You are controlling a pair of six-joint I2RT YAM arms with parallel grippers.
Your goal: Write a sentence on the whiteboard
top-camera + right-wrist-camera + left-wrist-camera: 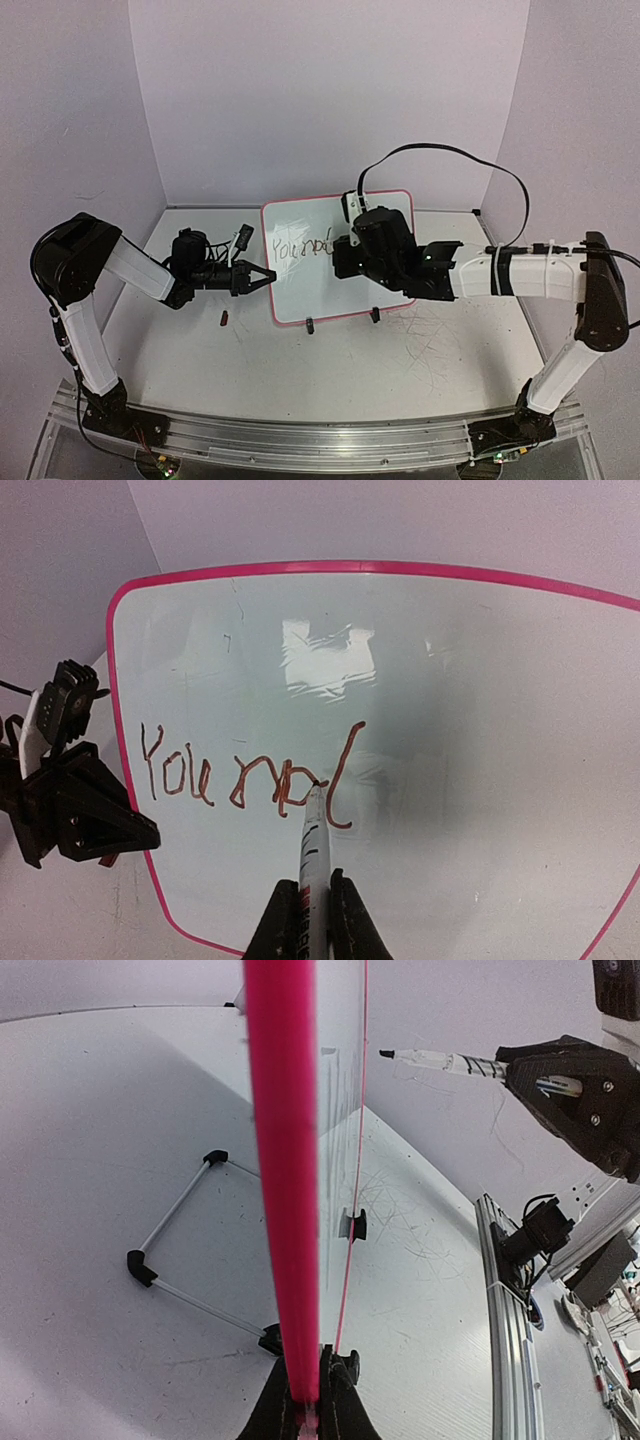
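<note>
The whiteboard point(300, 290) stands upright on its black feet at mid-table, its pink rim point(283, 1160) running straight up the left wrist view. My left gripper point(268, 277) is shut on the board's left edge point(308, 1365). My right gripper point(312, 880) is shut on a white marker point(313, 845), whose tip touches the board at the writing. The sentence point(240, 775), in reddish-brown ink, reads "You", then a scrawl and a tall curved stroke. From above, the sentence point(300, 247) covers the board's left half, and the right gripper point(342, 256) hides the board's middle.
A small dark marker cap point(225, 318) lies on the table in front of the left gripper. A wire stand point(180, 1260) props the board from behind. Purple walls enclose the back and sides. A black cable point(500, 175) loops above the right arm.
</note>
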